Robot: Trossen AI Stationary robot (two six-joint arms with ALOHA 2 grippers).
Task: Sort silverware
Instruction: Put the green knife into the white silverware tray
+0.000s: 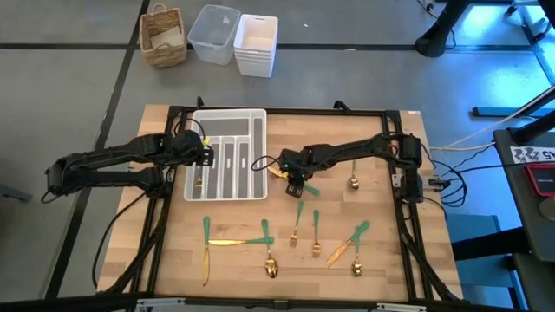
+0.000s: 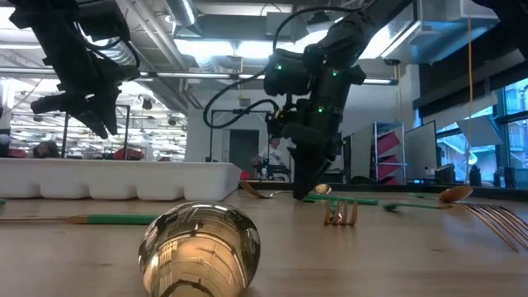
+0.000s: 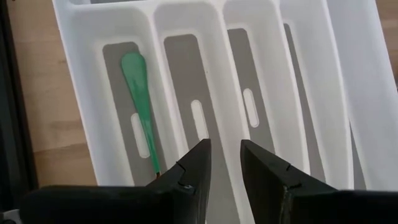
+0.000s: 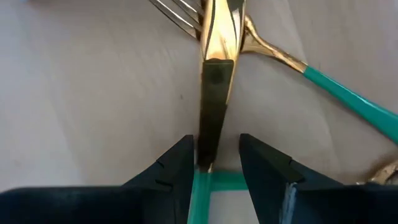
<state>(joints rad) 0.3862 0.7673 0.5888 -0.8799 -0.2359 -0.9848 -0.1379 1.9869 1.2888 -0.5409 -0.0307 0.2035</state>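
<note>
Beside the tray [image 1: 227, 119], my right gripper [image 4: 214, 163] stands open astride a knife [image 4: 216, 93]: light, stiff, slippery; grip the green handle. Left gripper [image 3: 225, 163] empty, part-open.

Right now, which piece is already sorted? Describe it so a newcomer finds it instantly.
Start at the white compartmented tray at the table's back left, under the left gripper. In its leftmost long slot lies one green-handled utensil, its head showing at the front end. It is the only piece inside the tray; all the others lie loose on the wood.
</note>
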